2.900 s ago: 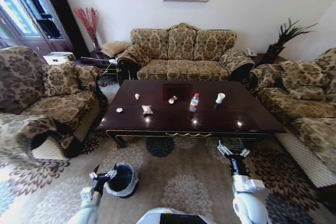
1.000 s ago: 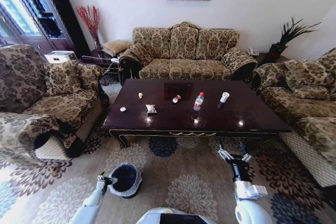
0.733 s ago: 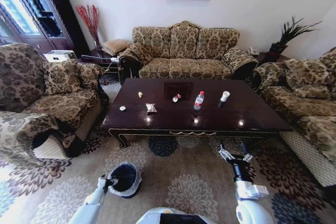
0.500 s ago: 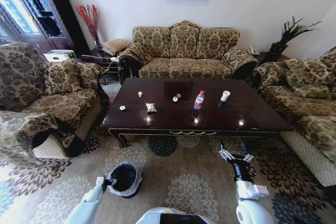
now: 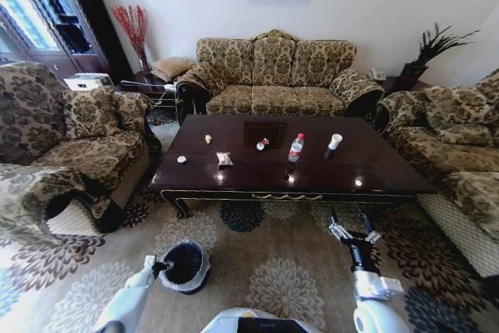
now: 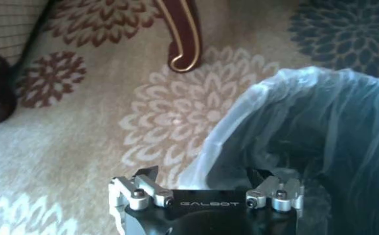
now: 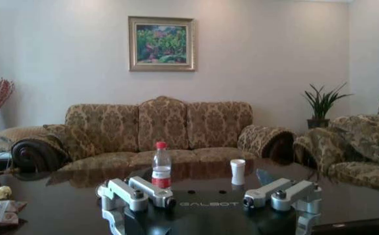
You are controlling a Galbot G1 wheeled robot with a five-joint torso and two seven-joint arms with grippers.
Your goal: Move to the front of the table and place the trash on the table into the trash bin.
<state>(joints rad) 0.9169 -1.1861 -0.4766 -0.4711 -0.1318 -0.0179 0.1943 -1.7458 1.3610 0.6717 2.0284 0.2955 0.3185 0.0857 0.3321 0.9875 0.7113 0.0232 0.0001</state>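
Carpet: trash bin (image 5: 185, 265) touching left claw (image 5: 156, 267) (open).

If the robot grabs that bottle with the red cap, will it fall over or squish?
The bottle stands tall and narrow on the glossy table, so a sideways nudge would probably tip it, and then it might roll. It looks like clear thin plastic, so a hard squeeze may dent it. How full it is I cannot tell, so its weight is unsure.

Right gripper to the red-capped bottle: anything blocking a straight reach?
Nothing visible does. The right gripper hangs open before the table's front edge; bare tabletop lies between it and the bottle. The paper cup stands apart beside it.
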